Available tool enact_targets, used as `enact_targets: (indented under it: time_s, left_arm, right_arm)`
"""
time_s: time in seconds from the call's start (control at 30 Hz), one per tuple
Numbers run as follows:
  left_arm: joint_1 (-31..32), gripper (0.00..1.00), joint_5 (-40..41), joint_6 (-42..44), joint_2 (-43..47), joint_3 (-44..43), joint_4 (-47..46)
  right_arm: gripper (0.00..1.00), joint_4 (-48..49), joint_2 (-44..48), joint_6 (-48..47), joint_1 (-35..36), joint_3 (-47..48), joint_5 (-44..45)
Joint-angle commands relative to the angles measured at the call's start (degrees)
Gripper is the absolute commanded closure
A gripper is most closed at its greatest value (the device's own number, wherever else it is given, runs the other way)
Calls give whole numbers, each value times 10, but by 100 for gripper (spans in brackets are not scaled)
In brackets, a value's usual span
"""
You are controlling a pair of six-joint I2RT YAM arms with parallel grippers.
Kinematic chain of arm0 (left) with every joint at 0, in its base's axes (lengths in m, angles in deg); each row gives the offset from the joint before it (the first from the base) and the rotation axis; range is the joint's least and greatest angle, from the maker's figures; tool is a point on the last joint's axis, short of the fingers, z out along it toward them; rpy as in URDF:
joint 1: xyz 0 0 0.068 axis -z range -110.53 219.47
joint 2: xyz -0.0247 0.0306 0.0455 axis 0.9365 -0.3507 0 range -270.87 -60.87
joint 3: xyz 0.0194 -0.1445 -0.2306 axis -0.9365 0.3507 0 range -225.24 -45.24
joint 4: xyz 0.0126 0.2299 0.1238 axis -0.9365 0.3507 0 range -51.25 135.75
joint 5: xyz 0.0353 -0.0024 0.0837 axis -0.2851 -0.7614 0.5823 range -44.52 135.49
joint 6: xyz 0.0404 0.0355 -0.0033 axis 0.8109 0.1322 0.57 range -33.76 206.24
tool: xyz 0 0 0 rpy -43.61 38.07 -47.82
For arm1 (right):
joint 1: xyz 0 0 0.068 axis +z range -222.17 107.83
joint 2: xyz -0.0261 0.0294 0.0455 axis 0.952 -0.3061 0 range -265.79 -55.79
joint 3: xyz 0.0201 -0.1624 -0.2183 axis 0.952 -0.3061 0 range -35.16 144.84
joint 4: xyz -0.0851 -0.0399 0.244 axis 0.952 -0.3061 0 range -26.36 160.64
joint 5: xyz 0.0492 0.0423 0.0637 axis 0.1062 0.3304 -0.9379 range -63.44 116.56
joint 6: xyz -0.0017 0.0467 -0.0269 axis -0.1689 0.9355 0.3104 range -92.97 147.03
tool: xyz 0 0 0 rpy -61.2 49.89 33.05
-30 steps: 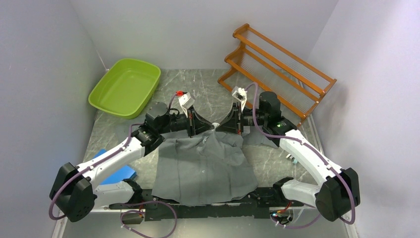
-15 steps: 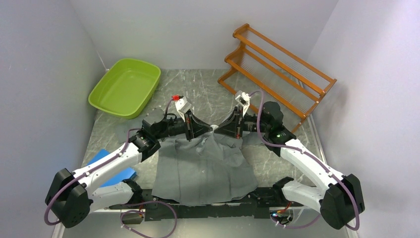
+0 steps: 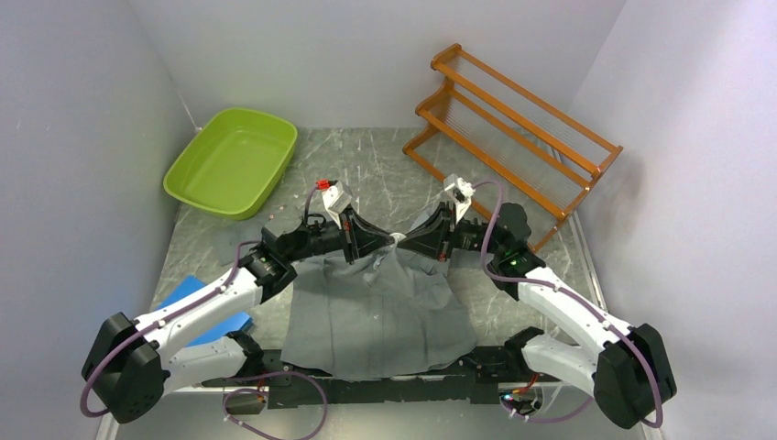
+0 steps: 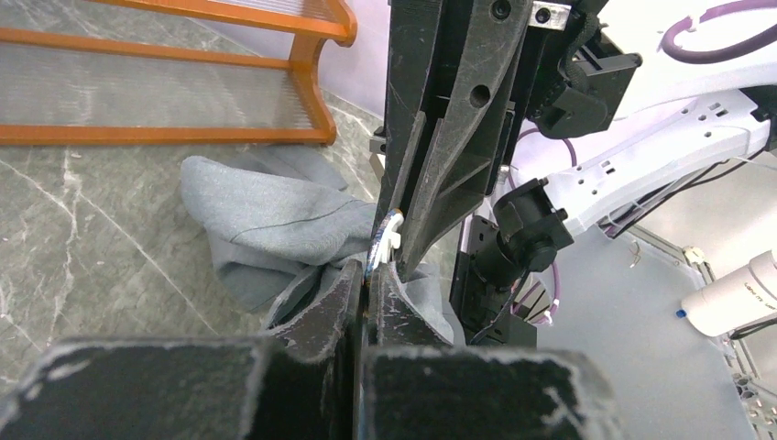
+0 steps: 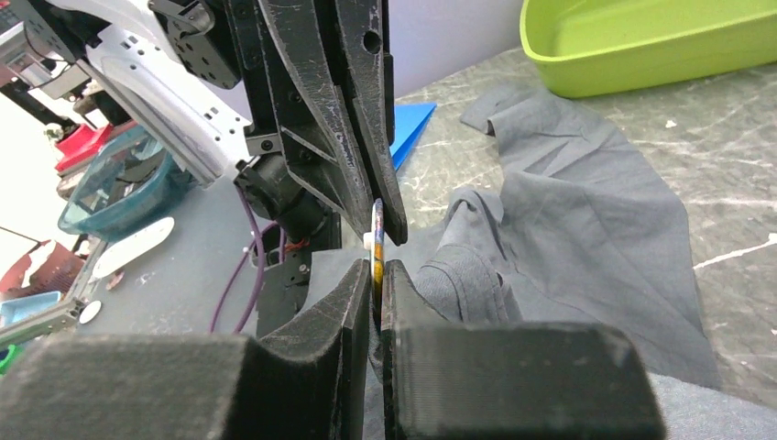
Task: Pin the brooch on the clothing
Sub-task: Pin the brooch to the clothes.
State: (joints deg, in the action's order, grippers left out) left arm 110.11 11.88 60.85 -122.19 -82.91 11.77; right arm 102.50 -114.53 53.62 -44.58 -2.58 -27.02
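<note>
Brooch gripped jointly, clothing below.
Left end effector and right end effector both clamp it tip-to-tip; next move likely requires opening its pin.

left tool: tip to tip with the right tool, above the shirt's far end
brooch: small pale speck between the two tips
shirt: dark grey, spread on the bench, bunched beneath the tools
tub: green, far left
rack: orange wood, far right
</note>
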Motion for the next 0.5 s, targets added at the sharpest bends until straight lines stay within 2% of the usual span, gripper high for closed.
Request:
enact_targets:
  time_s: [0.0, 0.17, 0.33, 0.4, 0.47]
  left_arm:
    - [3, 97, -9, -15, 18, -1, -29]
    - [3, 97, -7, -15, 19, 0, -33]
    - [3, 97, -6, -11, 22, 1, -29]
    - [3, 97, -6, -10, 25, 1, -27]
    - [3, 97, -6, -9, 26, 1, -26]
  right_arm:
    - [90, 105, 11, -1, -9, -9, -4]
    - [88, 102, 5, -5, -9, -7, -10]
    - [63, 137, 6, 2, -9, -21, -17]
    - [56, 145, 4, 3, -9, -24, -22]
    - [54, 149, 2, 2, -8, -24, -30]
